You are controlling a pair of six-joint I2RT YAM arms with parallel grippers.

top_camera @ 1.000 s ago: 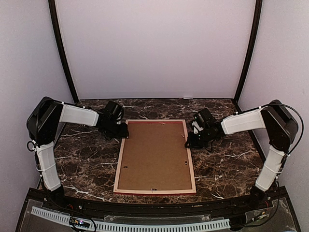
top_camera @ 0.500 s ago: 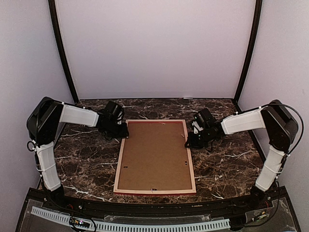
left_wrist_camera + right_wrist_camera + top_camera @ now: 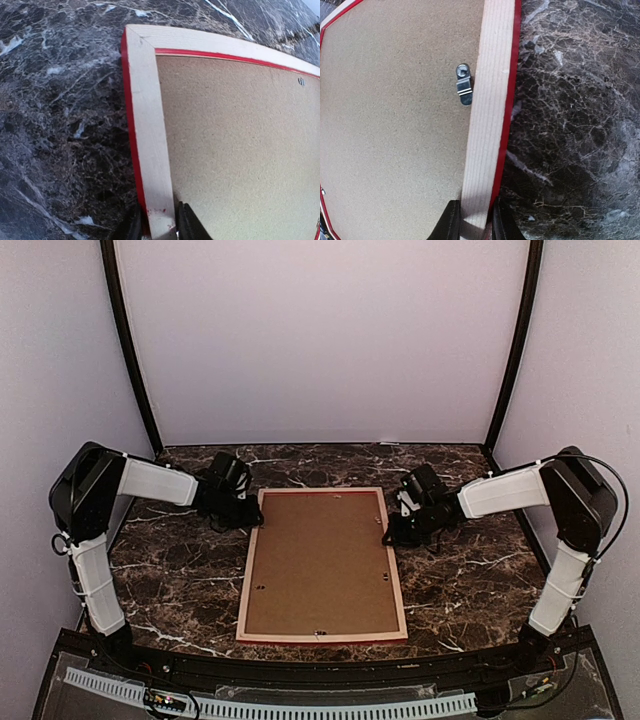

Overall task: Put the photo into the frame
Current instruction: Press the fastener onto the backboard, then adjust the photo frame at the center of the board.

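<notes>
I see no photo anywhere, and the frame (image 3: 250, 570) lies back up on the table (image 3: 170, 580) with its backing board (image 3: 322, 560) in place, so I judge the real work not yet begun. It lies flat between my pincers, its long axis running from the arm bases toward the far wall. The left pincer (image 3: 159, 222) grasps its left rail and the right pincer (image 3: 472, 220) its right rail.
</notes>
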